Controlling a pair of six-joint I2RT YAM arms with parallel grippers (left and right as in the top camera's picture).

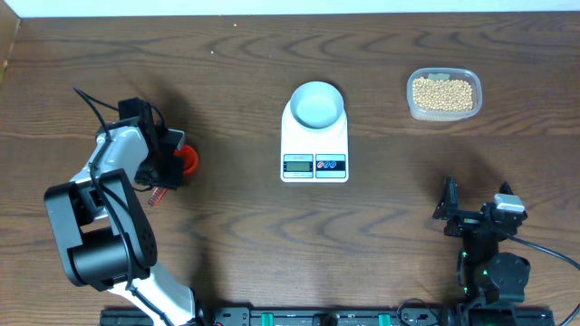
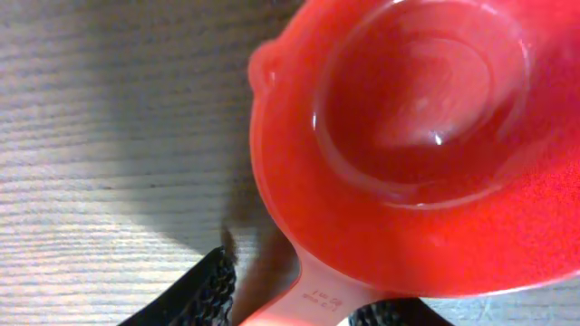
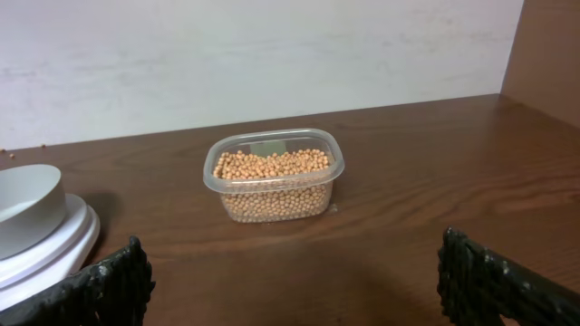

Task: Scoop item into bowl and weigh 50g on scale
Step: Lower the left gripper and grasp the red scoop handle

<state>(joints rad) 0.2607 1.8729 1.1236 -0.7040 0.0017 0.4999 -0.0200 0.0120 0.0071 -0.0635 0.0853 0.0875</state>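
Small round tan-yellow beans (image 1: pixel 442 92) sit in the clear plastic tub (image 1: pixel 410 95), far right on the brown wooden table (image 1: pixel 227 72).
The pale blue-white bowl (image 1: pixel 316 104) stands on the flat white scale (image 1: pixel 299 145), mid-table. Over on the left, the left gripper (image 2: pixel 294 312) straddles the red plastic scoop (image 2: pixel 408 154) at its handle; pinching or not, I cannot tell. The right gripper (image 3: pixel 294 272) hangs spread wide, holding nothing.

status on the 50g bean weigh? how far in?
Done: the bowl sits empty on the scale. In hand: the left gripper straddles the handle of the empty red scoop; whether it is clamped is unclear. The right gripper is open, holding nothing. Left: everything with the beans, all in the clear tub: scoop, pour into the bowl, check the weight.
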